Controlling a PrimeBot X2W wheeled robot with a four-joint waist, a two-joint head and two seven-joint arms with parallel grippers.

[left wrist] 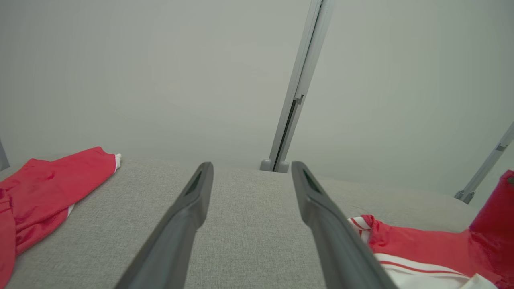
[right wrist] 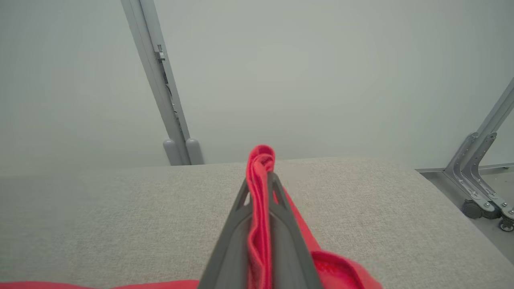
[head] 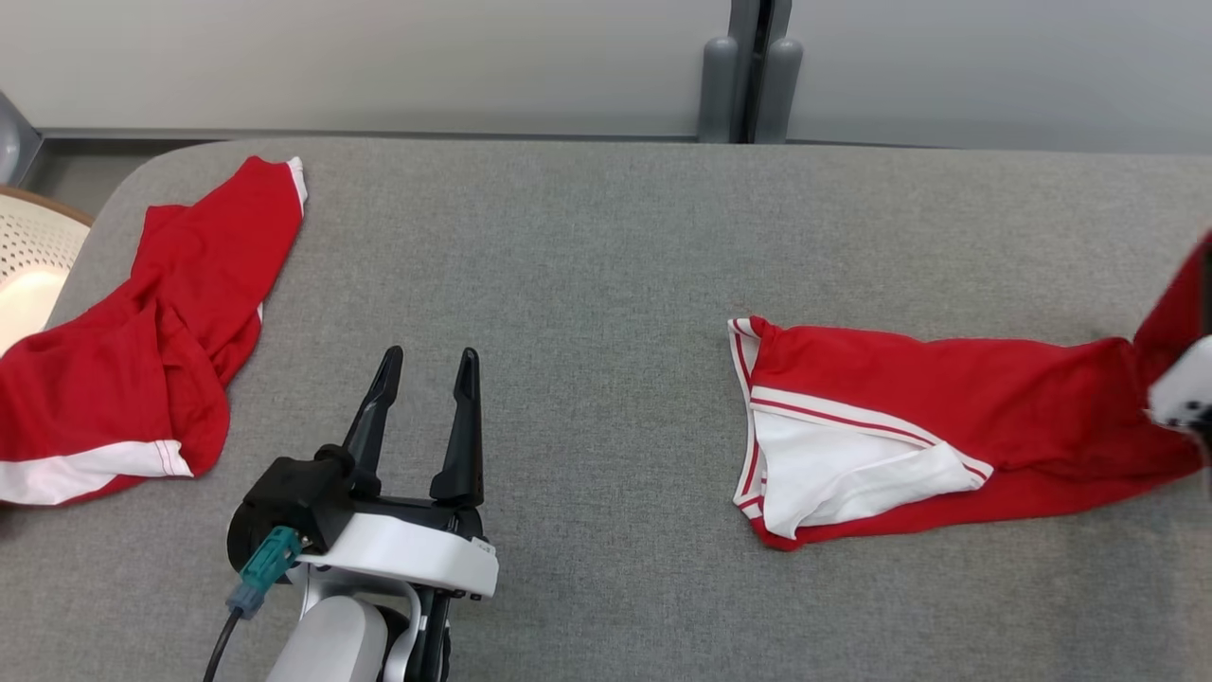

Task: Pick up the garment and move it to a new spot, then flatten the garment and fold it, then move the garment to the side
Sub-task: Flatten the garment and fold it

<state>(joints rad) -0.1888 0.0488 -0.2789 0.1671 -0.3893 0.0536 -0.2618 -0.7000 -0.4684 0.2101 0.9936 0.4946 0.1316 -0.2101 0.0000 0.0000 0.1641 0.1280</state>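
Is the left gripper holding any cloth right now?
No, the left gripper stands open over the grey padded table, with nothing between its jaws.

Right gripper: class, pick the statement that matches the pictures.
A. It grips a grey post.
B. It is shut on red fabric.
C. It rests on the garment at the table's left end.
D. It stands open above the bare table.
B: in the right wrist view the right gripper has its two fingers closed together with a bunch of the red garment pinched between them.
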